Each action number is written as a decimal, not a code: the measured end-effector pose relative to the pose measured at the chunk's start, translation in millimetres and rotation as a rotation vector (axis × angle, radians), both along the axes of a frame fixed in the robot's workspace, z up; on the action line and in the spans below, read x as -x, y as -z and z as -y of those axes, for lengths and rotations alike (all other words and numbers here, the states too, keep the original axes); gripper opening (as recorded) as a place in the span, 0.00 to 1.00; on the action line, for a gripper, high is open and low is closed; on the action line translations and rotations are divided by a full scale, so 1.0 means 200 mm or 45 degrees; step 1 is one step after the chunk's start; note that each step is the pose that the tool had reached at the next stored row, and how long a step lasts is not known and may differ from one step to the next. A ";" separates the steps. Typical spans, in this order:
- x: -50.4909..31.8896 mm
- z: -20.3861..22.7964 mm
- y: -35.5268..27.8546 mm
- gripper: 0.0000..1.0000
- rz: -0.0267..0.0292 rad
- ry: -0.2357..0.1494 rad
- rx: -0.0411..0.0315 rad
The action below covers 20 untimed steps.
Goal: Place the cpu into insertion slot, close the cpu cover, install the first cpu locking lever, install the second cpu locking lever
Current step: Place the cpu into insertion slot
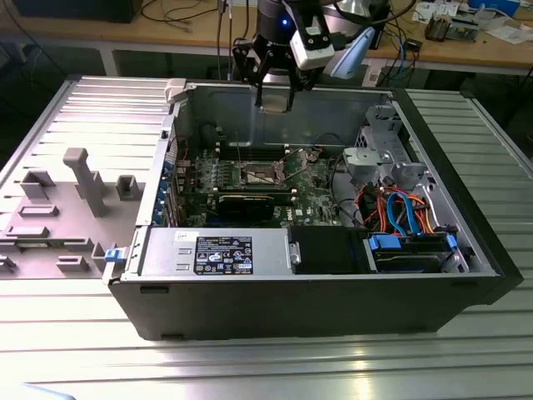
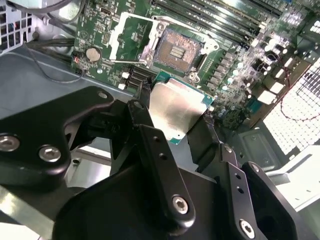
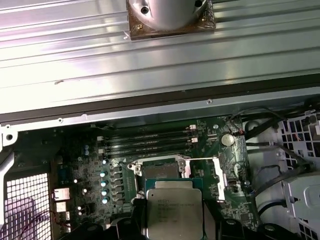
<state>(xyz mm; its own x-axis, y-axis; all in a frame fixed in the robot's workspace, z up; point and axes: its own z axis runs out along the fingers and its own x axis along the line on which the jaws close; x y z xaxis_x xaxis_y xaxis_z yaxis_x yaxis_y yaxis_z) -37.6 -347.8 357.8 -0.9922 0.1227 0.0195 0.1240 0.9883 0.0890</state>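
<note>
Up at the far side of the open computer case (image 1: 250, 321), the arm (image 1: 279, 25) is seen in the exterior view. It is pointed straight down. Its gripper (image 1: 275, 98) is held in the air above the green board (image 1: 321, 179), and the board is not touched.

Two black fingers (image 2: 137, 120) can be counted on the gripper (image 2: 172, 120) in the second wrist view. They are pressed tight on the cpu (image 2: 175, 107), one on each side, so the chip is gripped firmly. The cpu is held a bit tilted, and its silver face is shown between the fingers. It is seen in the first wrist view too, again between the black fingers.

The cpu is up in the air and is well apart from the board. The insertion slot (image 2: 177, 50) lies under it on the green board and has nothing set in it. Its dark middle can be seen in both wrist views.

The cpu cover (image 2: 114, 39) is lifted up and stands open just beside the slot. Green board is seen through its square hole.

One arm, one gripper, one cpu, one insertion slot and one cpu cover are counted. One round silver battery (image 2: 93, 53) is found near the cover. One silver box with a black label is set at the near side of the case. The locking levers are released.
</note>
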 end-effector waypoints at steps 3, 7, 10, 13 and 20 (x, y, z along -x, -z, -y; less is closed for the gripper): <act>0.002 -0.023 0.010 0.54 -0.0036 0.009 -0.0003; 0.002 -0.023 0.031 0.54 -0.0063 0.099 -0.0002; 0.002 -0.023 0.041 0.54 -0.0067 0.135 -0.0004; 0.003 -0.023 0.049 0.54 -0.0068 0.165 -0.0004; 0.004 -0.023 0.078 0.54 -0.0069 0.306 -0.0008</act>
